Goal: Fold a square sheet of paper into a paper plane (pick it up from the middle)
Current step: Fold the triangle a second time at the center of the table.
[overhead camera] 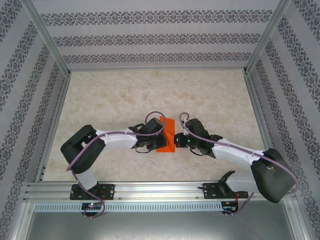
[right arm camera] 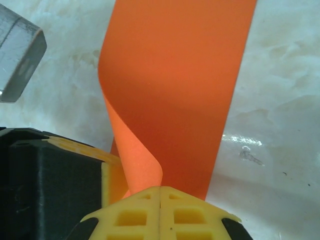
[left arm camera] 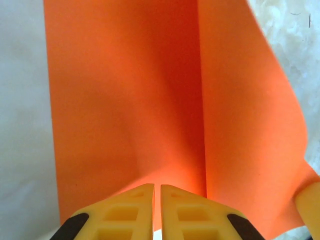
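**Paper (overhead camera: 165, 136) pinched by the right claw only, mid-fold, near the middle of the surface (overhead camera: 125, 95).**

From above, the paper is seen standing bent between the left claw (overhead camera: 151, 141) and the right claw (overhead camera: 179, 142). If the arms are drawn apart once both claws grip it, so thin a sheet could be torn. At the left wrist, the left claw (left arm camera: 156, 188) is seen with its jaws all but together, and the paper's (left arm camera: 125, 100) near edge appears to be taken into the slit between them. A soft crease runs away to one side of the tips, so a skewed fold is risked if the paper is pressed flat as it lies. At the right wrist, the right claw (right arm camera: 160, 189) is shut tight on a curled edge of the paper (right arm camera: 175, 75), above the surface (right arm camera: 280, 100). The curl is loose, so it could be crumpled by a twist, or let slip if the grip is eased.
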Available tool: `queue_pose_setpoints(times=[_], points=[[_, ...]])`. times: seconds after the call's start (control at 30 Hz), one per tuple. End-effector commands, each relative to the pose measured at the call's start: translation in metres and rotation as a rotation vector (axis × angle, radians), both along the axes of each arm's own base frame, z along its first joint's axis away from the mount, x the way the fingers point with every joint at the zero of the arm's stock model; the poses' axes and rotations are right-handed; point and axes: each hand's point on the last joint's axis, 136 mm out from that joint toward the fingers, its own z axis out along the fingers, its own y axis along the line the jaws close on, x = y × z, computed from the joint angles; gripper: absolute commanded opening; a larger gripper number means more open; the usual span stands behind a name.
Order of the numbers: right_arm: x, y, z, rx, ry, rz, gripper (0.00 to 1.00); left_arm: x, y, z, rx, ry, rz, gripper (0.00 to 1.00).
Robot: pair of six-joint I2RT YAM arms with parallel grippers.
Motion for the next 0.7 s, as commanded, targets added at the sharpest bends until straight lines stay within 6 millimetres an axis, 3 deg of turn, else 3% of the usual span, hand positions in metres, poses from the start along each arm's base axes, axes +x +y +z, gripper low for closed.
queue_pose_setpoints(times=[0.0, 0.67], points=[[-0.001, 0.01, 0.001, 0.041, 0.008, 0.092, 0.0, 0.007, 0.0, 0.006, 0.025, -0.027, 0.049, 0.13], [0.023, 0.016, -0.017, 0.023, 0.097, 0.191, 0.0, 0.003, 0.015, -0.006, 0.121, -0.007, 0.057, 0.12]])
